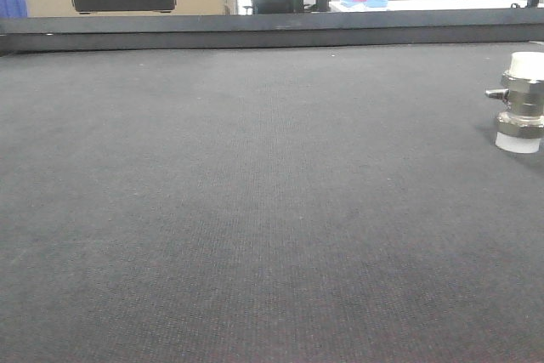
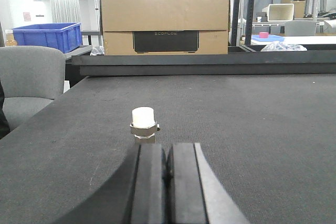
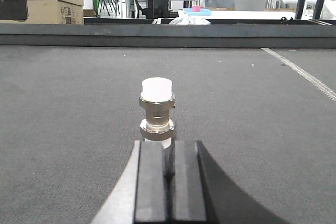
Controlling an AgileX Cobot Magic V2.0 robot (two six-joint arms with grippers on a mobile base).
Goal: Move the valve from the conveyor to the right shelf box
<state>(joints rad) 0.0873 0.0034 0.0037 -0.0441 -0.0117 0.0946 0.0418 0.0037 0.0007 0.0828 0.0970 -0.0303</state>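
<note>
Right wrist view showed the valve (image 3: 156,111) standing upright on the belt (image 3: 63,103). Just short of the valve sat the right claw (image 3: 168,150), pressed shut and empty; the left claw (image 2: 167,153) was likewise closed. Advancing unopened would likely topple the valve.

Valve (image 1: 521,95) central in right wrist view, base behind right pincer (image 3: 168,149)

Far off I see a cardboard box (image 2: 165,23), blue crate (image 2: 47,34) to its left, grey chair (image 2: 26,77) near left, pink obj (image 3: 196,8) far right.
</note>
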